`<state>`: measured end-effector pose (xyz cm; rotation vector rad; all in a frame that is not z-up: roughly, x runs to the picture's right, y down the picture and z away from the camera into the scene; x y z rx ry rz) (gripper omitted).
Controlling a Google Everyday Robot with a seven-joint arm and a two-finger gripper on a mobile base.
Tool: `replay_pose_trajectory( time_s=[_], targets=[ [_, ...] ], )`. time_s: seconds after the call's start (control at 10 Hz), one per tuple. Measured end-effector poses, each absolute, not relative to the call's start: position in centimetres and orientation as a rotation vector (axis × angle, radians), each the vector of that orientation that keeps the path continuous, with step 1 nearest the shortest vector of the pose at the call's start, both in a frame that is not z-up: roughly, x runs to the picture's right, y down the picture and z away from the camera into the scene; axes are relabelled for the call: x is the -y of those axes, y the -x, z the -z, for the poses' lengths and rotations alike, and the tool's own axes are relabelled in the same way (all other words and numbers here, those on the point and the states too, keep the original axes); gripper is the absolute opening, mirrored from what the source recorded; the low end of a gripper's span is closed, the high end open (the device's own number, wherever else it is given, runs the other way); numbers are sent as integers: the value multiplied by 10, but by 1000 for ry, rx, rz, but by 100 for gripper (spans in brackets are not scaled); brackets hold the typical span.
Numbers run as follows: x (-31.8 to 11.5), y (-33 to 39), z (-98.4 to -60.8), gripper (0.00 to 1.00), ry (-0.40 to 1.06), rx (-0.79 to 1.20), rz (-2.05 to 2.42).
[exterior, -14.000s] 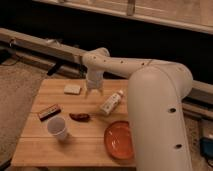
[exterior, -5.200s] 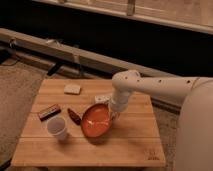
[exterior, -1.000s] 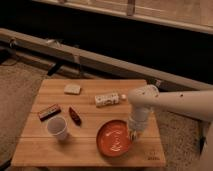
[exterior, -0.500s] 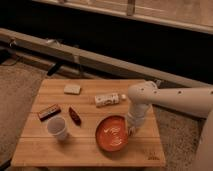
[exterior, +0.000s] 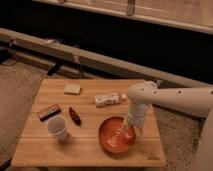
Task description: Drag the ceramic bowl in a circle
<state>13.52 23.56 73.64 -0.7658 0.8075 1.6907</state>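
Holding still at the shiny round orange-red ceramic bowl (exterior: 116, 135), the gripper (exterior: 128, 130) touches its rim.

no readable text on any item, dark mark on table (exterior: 30, 150) corner (illegible), gripper (exterior: 129, 131) at ceramic bowl (exterior: 116, 135)

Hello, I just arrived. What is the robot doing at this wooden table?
The robot's single white arm reaches over the wooden table, and its gripper is down at the right side of the wide, shallow orange-red glossy ceramic bowl, near the table's front right. The task is dragging that bowl in a circle. A small white cup stands to the bowl's left, apart from it.
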Motion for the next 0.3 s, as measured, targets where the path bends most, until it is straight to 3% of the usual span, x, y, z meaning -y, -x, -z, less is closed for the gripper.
replay_pose_trajectory(
  time_s=[0.3],
  targets=[
    [-236,-135,-737,63,767,-809,-1690]
  ],
)
